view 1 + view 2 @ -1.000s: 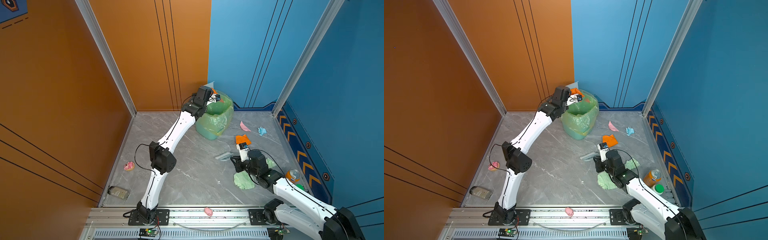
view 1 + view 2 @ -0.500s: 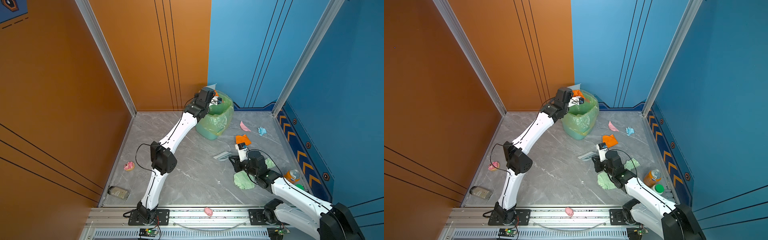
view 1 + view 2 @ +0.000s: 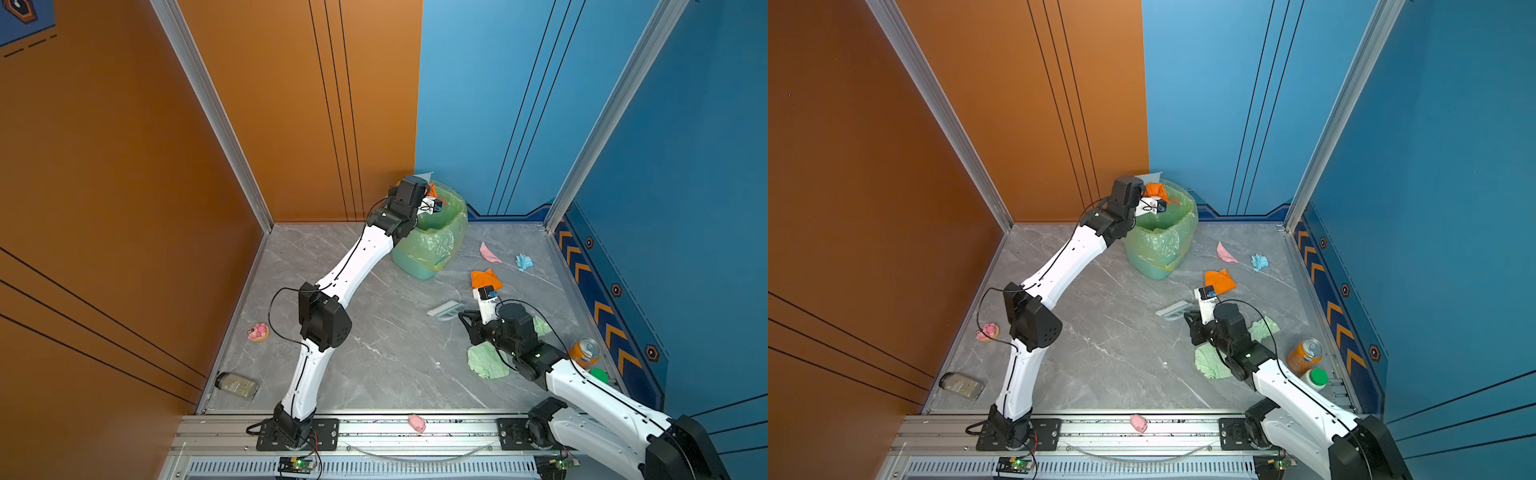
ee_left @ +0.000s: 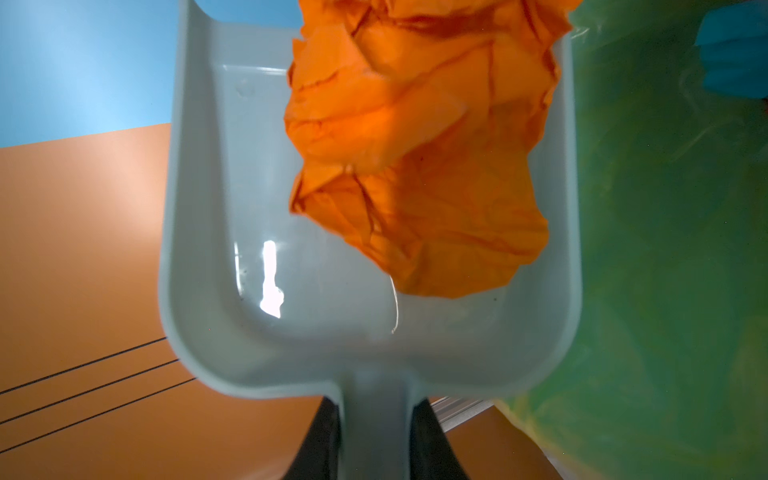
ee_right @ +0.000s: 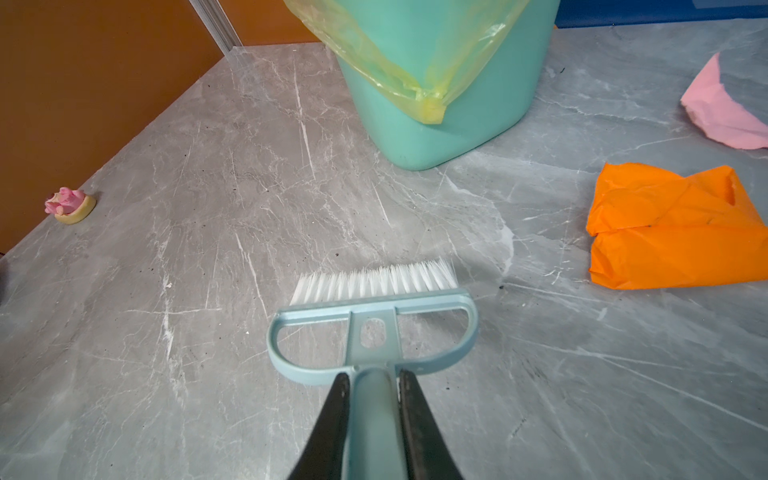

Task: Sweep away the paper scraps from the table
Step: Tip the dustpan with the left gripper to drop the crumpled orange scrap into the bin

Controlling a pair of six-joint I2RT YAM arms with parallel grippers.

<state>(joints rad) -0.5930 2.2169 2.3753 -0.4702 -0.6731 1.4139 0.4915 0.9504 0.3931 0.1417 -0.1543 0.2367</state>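
1. At the near left edge of the table [image 3: 374, 374] a bottle [image 3: 237, 385] lies on its side. A little farther back sits a small pink figurine [image 3: 258, 331].
2. The left gripper [image 4: 374, 411] reaches to the far side. We see it clenched on the handle of a pale dustpan [image 4: 232, 249], held over the far left rim of the bin [image 3: 432, 249].
3. An orange paper wad [image 4: 415, 166] lies in the dustpan toward its open lip, close to the bin's green liner [image 4: 665, 249].
4. A pink pig [image 3: 417, 422] lies on the near rail [image 3: 374, 432], between the two arm bases.
5. Right of centre, the right gripper [image 5: 372, 382] grasps the handle of a brush [image 5: 374, 307]. Its white bristles point toward the bin, and we cannot tell whether they touch the table.
6. A pale green wad [image 3: 486, 363] lies on the table just near of the right arm. A second pale green wad [image 3: 1262, 328] lies to the arm's right, partly hidden by it.
7. Just beyond the right gripper lies an orange scrap [image 3: 485, 278]. Farther back are a pink scrap [image 3: 489, 253] and, to its right, a blue scrap [image 3: 523, 262].
8. At the right edge stand a can [image 3: 584, 352] and a green-capped bottle [image 3: 1317, 377].
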